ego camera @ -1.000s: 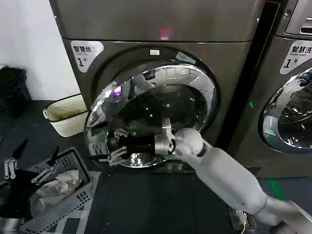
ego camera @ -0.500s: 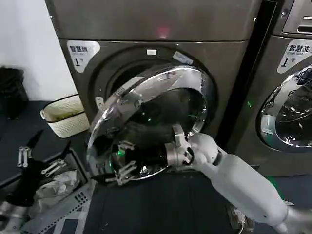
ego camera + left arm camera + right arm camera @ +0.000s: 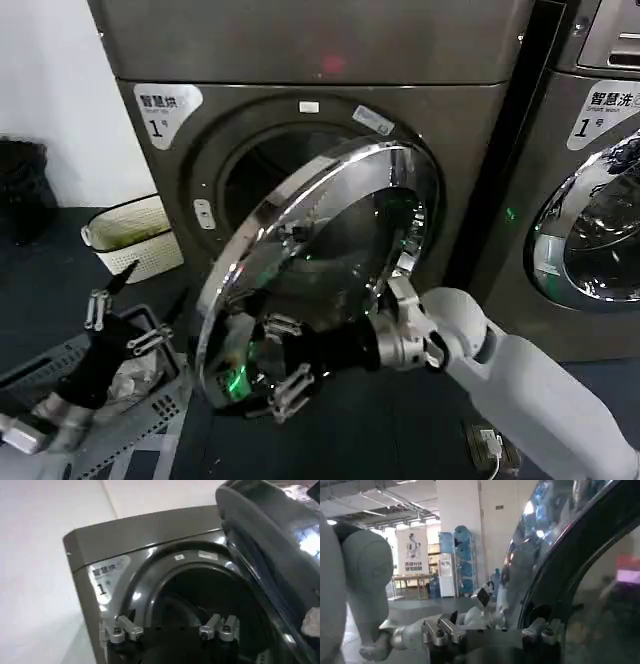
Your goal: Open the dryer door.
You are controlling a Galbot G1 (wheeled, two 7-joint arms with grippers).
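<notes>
The dryer (image 3: 300, 40) has its round chrome-rimmed door (image 3: 330, 250) swung partly out on its right-hand hinge, so the dark drum opening (image 3: 255, 185) shows behind it. My right gripper (image 3: 285, 358) is open at the door's lower left rim, fingers spread in front of the glass. In the right wrist view the door's dark rim (image 3: 570, 575) runs close by one side of the right gripper (image 3: 490, 632). My left gripper (image 3: 122, 318) hangs open low on the left, over a crate. In its wrist view the left gripper (image 3: 170, 630) faces the drum opening (image 3: 200, 600) and the door edge (image 3: 270, 545).
A white basket (image 3: 130, 235) stands on the floor left of the dryer. A grey crate (image 3: 150, 410) with crumpled cloth sits at the lower left. A second machine (image 3: 600, 200) stands to the right. A plug and cable (image 3: 495, 450) lie on the floor.
The door has swung further out from the dryer front, exposing the drum. My right gripper has moved down and toward me with its rim. My left gripper has risen and shifted right.
</notes>
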